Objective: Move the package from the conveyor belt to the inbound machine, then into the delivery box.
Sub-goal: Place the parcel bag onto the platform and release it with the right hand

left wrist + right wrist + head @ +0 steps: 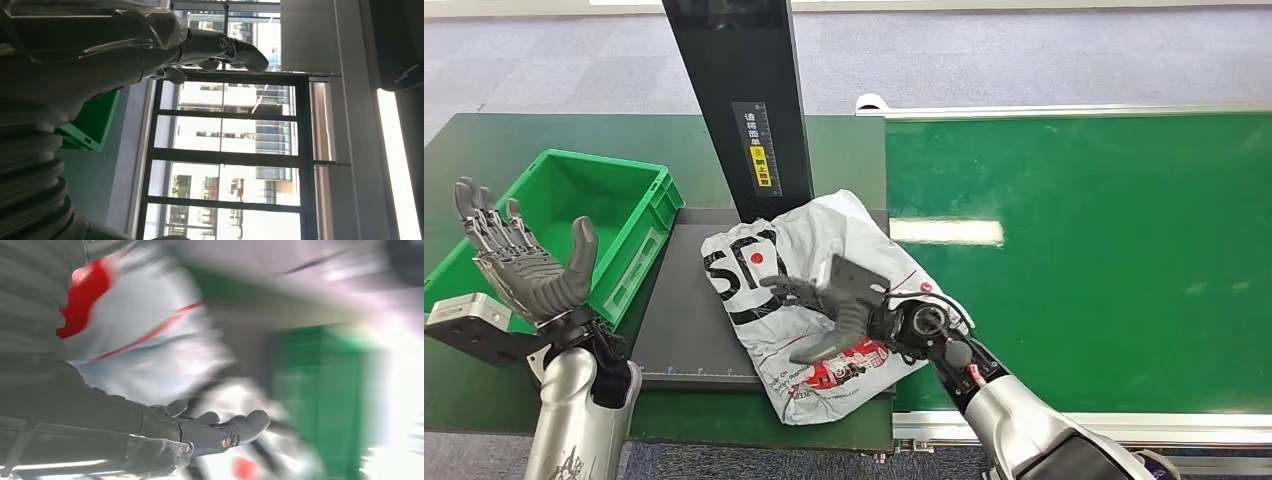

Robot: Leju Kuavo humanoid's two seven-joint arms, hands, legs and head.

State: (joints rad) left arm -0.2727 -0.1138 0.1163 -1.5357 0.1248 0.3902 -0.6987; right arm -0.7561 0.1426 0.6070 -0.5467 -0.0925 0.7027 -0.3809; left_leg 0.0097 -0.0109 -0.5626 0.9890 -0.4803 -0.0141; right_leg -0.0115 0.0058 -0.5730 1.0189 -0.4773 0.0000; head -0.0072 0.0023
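Surface: dark green table [484,150] on the left, with a flat black platform [684,330] lying on it. A black upright post [744,100] with a small yellow-and-white label rises at the platform's far edge. To the right, a bright green conveyor belt [1104,260] with a silver rail along its near and far sides. Grey carpet floor [1024,55] beyond. The left wrist view shows tall windows [225,165] with buildings outside.

Containers: green plastic box [609,215] stands on the table just left of the platform; nothing is visible inside it.

Package [824,300]: white plastic mailing bag with black and red print, lying crumpled on the platform, its right part overhanging toward the belt edge.

Right robot hand [834,310]: over the package, fingers spread, thumb pointing down toward the bag; it is not gripping the bag. Right wrist view is motion-blurred.

Left robot hand [519,265]: raised beside the box, palm open, fingers wide apart, holding nothing.
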